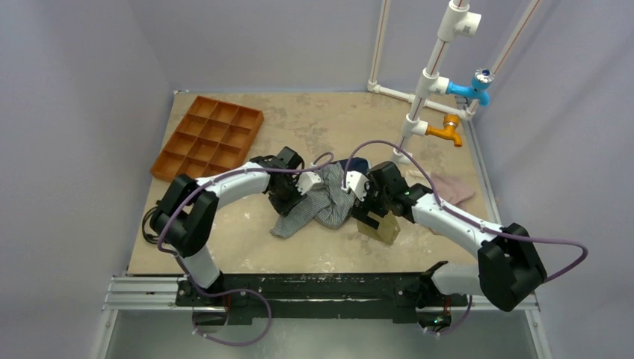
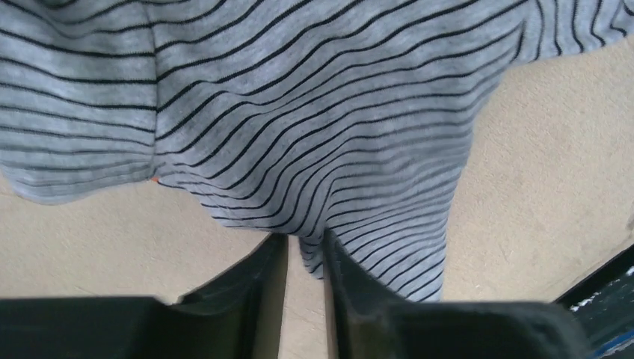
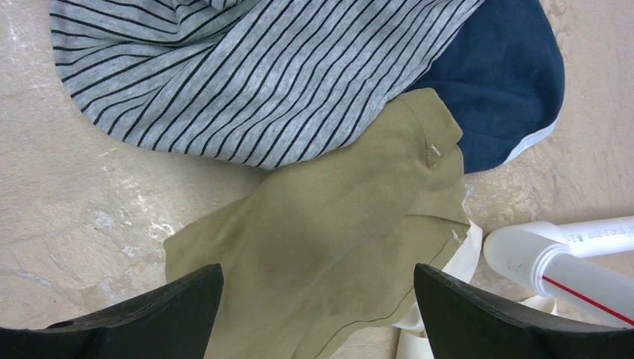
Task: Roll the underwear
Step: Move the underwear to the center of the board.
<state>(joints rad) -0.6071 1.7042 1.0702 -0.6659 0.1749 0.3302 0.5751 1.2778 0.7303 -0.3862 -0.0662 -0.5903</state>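
Top external view: the striped underwear (image 1: 320, 203) lies crumpled at frame centre on the table (image 1: 321, 120), between both arms. Left wrist view: the left gripper (image 2: 305, 245) has its jaws drawn narrow, pinching the cloth's lower edge. Right wrist view: the right gripper (image 3: 318, 280) is spread wide, holding nothing, over an olive-tan garment (image 3: 329, 217), with a navy garment (image 3: 501, 82) at upper right.

Grey underwear (image 3: 247, 90) with thin black stripes, olive-tan garment (image 3: 329, 232), navy garment (image 3: 501, 82), orange tray (image 1: 207, 137), beige table (image 1: 299, 120)
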